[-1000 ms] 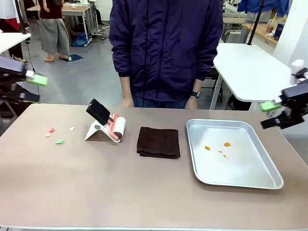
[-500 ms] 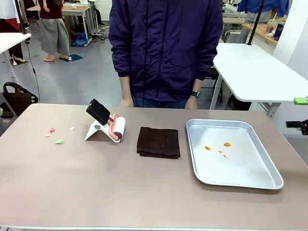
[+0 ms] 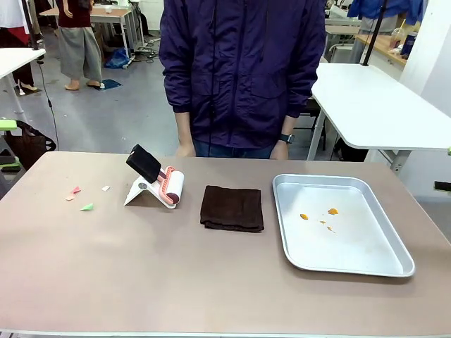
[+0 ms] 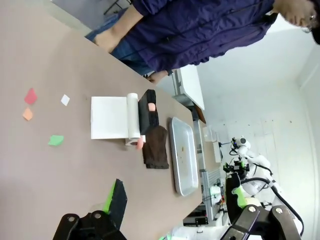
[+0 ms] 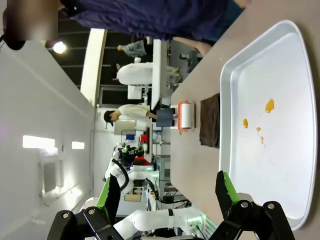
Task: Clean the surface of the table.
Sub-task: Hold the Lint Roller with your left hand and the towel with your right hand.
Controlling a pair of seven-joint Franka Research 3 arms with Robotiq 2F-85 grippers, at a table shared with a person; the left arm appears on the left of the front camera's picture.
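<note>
The taupe-brown table (image 3: pixel 176 274) carries small paper scraps at its left: pink (image 3: pixel 76 190), white (image 3: pixel 106 188) and green (image 3: pixel 87 207). A lint roller (image 3: pixel 173 186) rests on a white stand, with a folded dark brown cloth (image 3: pixel 232 208) to its right. My left gripper (image 4: pixel 177 200) hangs open above the table's left end, well short of the scraps (image 4: pixel 55 140). My right gripper (image 5: pixel 167 192) is open too, off the right side of the tray (image 5: pixel 280 150). Neither holds anything. In the front view, one green pad (image 3: pixel 5 124) pokes in at the left edge.
A shallow silver tray (image 3: pixel 359 243) with a few orange specks (image 3: pixel 332 211) lies at the table's right. A person in a dark purple jacket (image 3: pixel 243 70) stands at the far edge, hands down behind it. White tables stand beyond.
Both arms have drawn outward and back. A second ago each gripper showed at its side of the front view. Now only slivers remain at the edges. Nothing on the table moved.
</note>
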